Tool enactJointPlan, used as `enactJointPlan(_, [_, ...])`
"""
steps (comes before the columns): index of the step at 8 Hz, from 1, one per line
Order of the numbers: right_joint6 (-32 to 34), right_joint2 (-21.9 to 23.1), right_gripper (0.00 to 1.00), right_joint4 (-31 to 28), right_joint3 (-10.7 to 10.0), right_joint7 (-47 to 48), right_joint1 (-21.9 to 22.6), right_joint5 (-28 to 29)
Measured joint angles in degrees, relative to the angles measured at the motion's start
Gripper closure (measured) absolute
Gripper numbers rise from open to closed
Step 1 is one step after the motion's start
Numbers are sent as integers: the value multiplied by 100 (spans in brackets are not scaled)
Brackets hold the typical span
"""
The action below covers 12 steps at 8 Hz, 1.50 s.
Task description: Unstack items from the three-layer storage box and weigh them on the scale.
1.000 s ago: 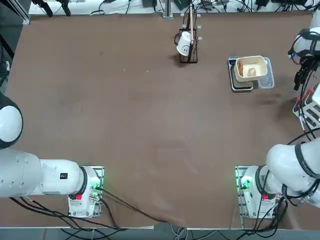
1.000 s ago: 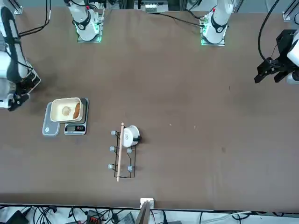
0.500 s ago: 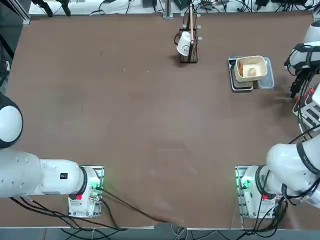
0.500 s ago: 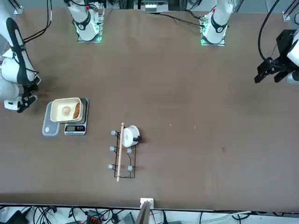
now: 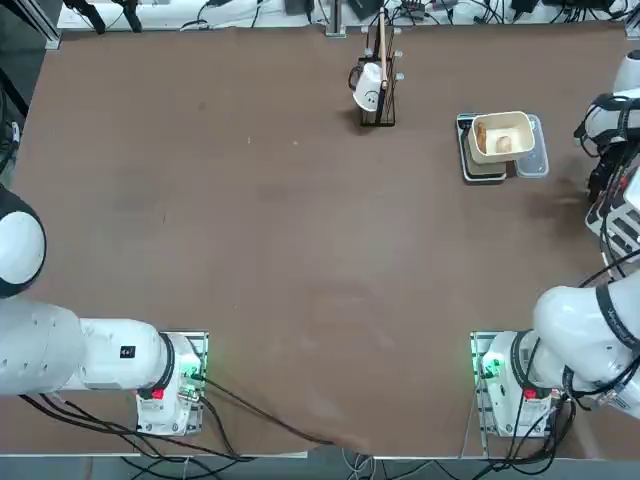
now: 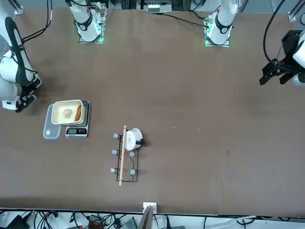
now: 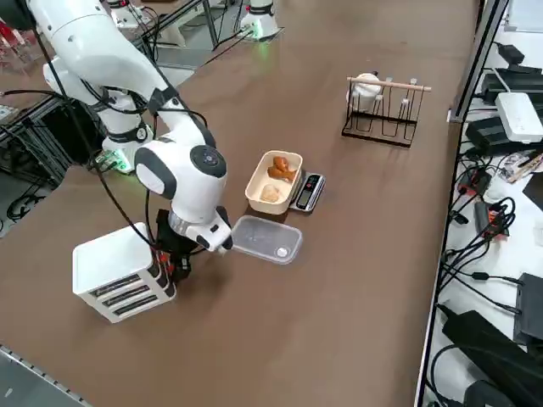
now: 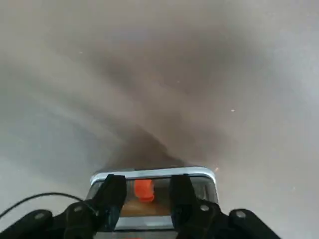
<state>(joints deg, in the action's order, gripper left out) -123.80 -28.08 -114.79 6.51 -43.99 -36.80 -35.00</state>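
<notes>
**Pincer at the box front**

My arm has come down a little at the box [image 7: 114, 271] at the table's [image 7: 339, 254] right edge. My pincer [image 8: 146, 195] hangs at its drawer fronts, fingers [image 8: 112, 194] partly apart, straddling an orange tab [image 8: 143, 189], gripping nothing. Two items [image 7: 277, 168] lie in the tub on the scale [image 7: 307, 192], the clear tray [image 7: 266, 238] beside it.

Brown table [image 5: 250, 230] — cables [image 7: 496, 246] alongside

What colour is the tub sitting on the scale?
Cream; the tub shows best in the right side view, resting on the dark scale.
</notes>
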Motion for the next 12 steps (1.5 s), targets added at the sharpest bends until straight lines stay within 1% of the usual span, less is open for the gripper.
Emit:
enactJointPlan(1, [-1, -1, 44, -31, 3, 0, 1, 0])
enactJointPlan(3, [-12, -5, 47, -64, 3, 0, 0, -6])
enactJointPlan(4, [-27, -11, 52, -68, 3, 0, 0, -11])
enactJointPlan(5, [-37, -20, 59, -71, 3, 0, 0, -16])
enactJointPlan(6, [-67, -24, 72, -71, 0, 1, -1, -30])
enactJointPlan(7, [-86, -24, 82, -70, 0, 1, -1, -44])
enactJointPlan(8, [-98, -24, 88, -70, 0, 3, -2, -46])
enactJointPlan(12, [-105, -28, 89, -70, 9, 20, 9, -50])
